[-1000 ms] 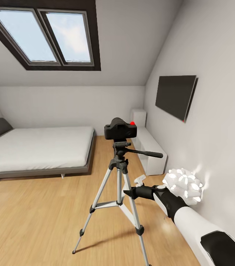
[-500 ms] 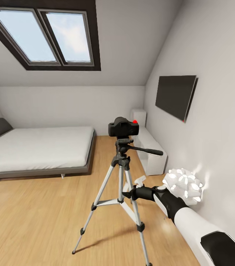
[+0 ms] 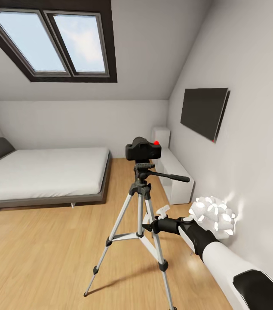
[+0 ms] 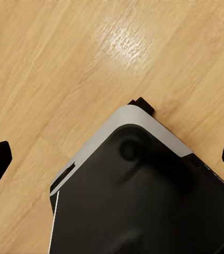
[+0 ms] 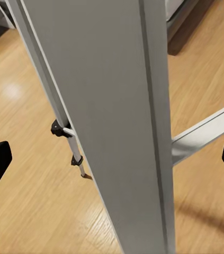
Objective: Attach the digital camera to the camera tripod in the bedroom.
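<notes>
Digital camera [image 3: 143, 150] sat atop the camera tripod [image 3: 140, 202] head — apparently mounted. Right gripper [image 5: 112, 159] had jaws spread wide around a silver leg, gripping nothing. Left gripper [image 4: 112, 159] likewise open over wood floor [image 4: 64, 69]. Judgement: withdraw slowly — avoid nudging that leg.

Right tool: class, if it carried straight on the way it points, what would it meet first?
The tripod: one silver leg stands close between the open right tool fingers, though exact depth is unclear.
</notes>
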